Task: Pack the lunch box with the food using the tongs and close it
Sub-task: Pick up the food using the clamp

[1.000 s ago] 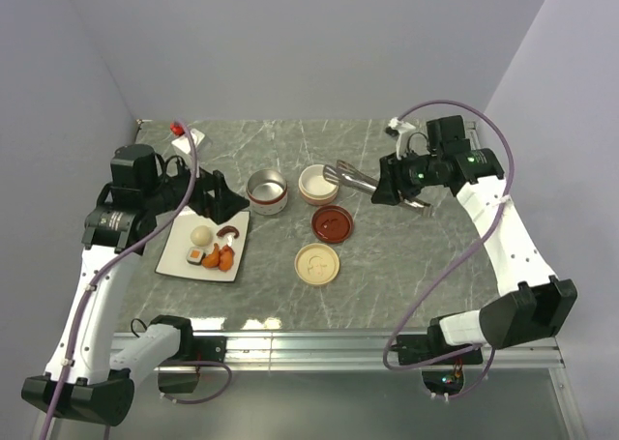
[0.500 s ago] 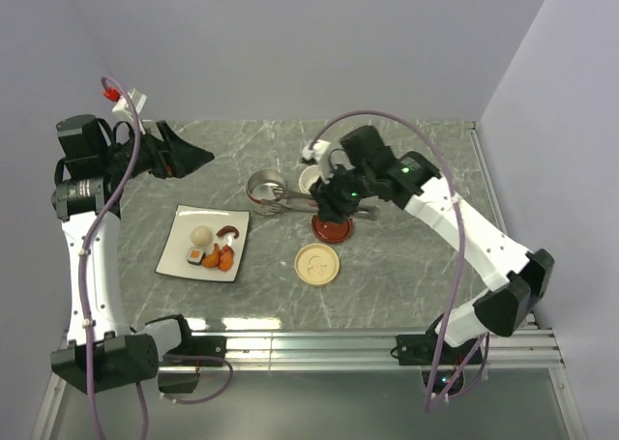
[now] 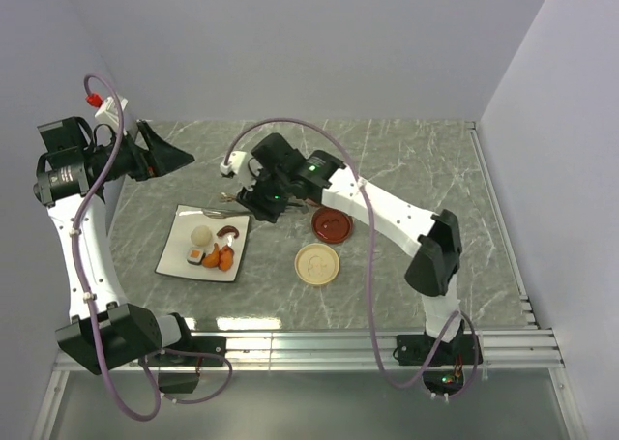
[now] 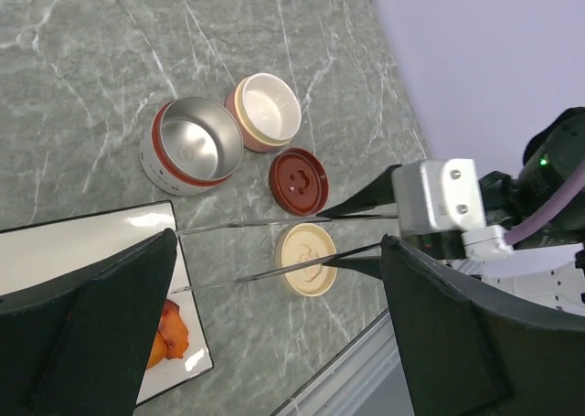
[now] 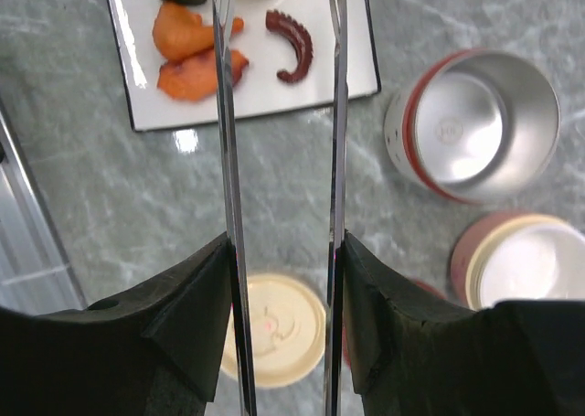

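My right gripper (image 3: 259,200) (image 5: 285,240) is shut on the silver tongs (image 5: 224,114) (image 4: 256,226), one finger pressing each arm. The tongs' tips reach left over the white plate (image 3: 174,251). The food lies on that plate: a white ball (image 3: 200,235), a sushi slice (image 3: 196,256), orange fried bits (image 5: 187,55) and a brown curled piece (image 5: 291,43). The lunch box is a steel tin with a red band (image 4: 192,144) (image 5: 475,123), beside a cream-lined bowl (image 4: 265,112). My left gripper (image 3: 160,155) (image 4: 279,240) hangs open and empty, high at the far left.
A dark red lid (image 3: 332,224) and a cream lid (image 3: 317,264) lie flat right of the plate. In the top view my right arm hides the tin. The table's metal front edge (image 3: 338,341) runs below.
My right arm swung left across the table with the tongs, from beside the tins to the plate's edge. My left arm lifted back toward the far left corner.
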Available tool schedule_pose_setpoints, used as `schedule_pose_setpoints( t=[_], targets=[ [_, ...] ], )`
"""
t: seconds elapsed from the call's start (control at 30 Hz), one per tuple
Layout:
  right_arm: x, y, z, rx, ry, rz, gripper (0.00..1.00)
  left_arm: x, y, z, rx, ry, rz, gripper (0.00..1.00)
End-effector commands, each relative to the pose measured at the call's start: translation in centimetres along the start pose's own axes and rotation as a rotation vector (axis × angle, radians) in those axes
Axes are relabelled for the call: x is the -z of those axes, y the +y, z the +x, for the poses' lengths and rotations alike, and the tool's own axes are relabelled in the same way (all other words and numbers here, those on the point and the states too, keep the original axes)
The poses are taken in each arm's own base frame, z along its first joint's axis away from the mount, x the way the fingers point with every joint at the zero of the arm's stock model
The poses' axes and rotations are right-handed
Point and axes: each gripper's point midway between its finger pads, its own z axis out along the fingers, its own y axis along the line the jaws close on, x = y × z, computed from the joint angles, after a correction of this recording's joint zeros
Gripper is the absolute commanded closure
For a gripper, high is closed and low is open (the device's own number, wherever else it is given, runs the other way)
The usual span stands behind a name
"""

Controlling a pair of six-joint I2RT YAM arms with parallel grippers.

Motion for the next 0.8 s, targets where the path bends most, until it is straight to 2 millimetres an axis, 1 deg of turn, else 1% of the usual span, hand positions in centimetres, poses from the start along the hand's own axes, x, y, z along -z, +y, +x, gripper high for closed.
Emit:
schedule_pose_setpoints(
  t=[0.0,0.03,0.07,0.1,0.13,0.2,0.27,0.4,0.43,0.63,0.77],
  targets=[
    [-0.5,0.1,-4.1,0.055,-0.105,0.019,0.46,0.6,-0.9,0.5,-0.033,-0.002,0.035,0.01],
    [-1.7,0.5,-4.0,0.072,-0.094,0.008,0.45,0.6,-0.9,0.6,-0.031,-0.002,0.033,0.01],
    [-2.2,0.5,-4.2,0.082,-0.095,0.006,0.45,0.5,-0.8,0.8,-0.024,0.0,0.035,0.01],
    [-2.2,0.5,-4.9,0.086,-0.109,0.002,0.45,0.5,-0.6,0.7,-0.022,-0.002,0.034,0.01],
    [-3.4,0.7,-4.6,0.085,-0.092,-0.012,0.45,0.4,-0.7,0.8,-0.022,-0.002,0.035,0.01],
    [-4.0,0.9,-5.1,0.086,-0.101,-0.018,0.45,0.4,-0.5,0.8,-0.015,-0.002,0.034,0.01],
    [-5.2,1.3,-5.1,0.088,-0.101,-0.024,0.45,0.3,-0.3,0.7,-0.012,-0.004,0.032,0.01],
    [-6.8,1.7,-4.8,0.063,-0.092,-0.037,0.44,0.1,0.0,0.6,0.002,-0.004,0.031,0.01],
    [-7.7,1.7,-4.4,0.055,-0.078,-0.041,0.44,0.0,0.1,0.6,0.002,-0.005,0.028,0.01],
    [-9.7,1.8,-3.2,0.03,-0.043,-0.05,0.44,-0.1,0.6,1.3,0.006,-0.002,0.018,0.01],
    [-10.6,1.9,-2.6,0.019,-0.024,-0.056,0.43,-0.1,0.9,1.6,0.005,0.012,0.012,0.01]
  ],
)
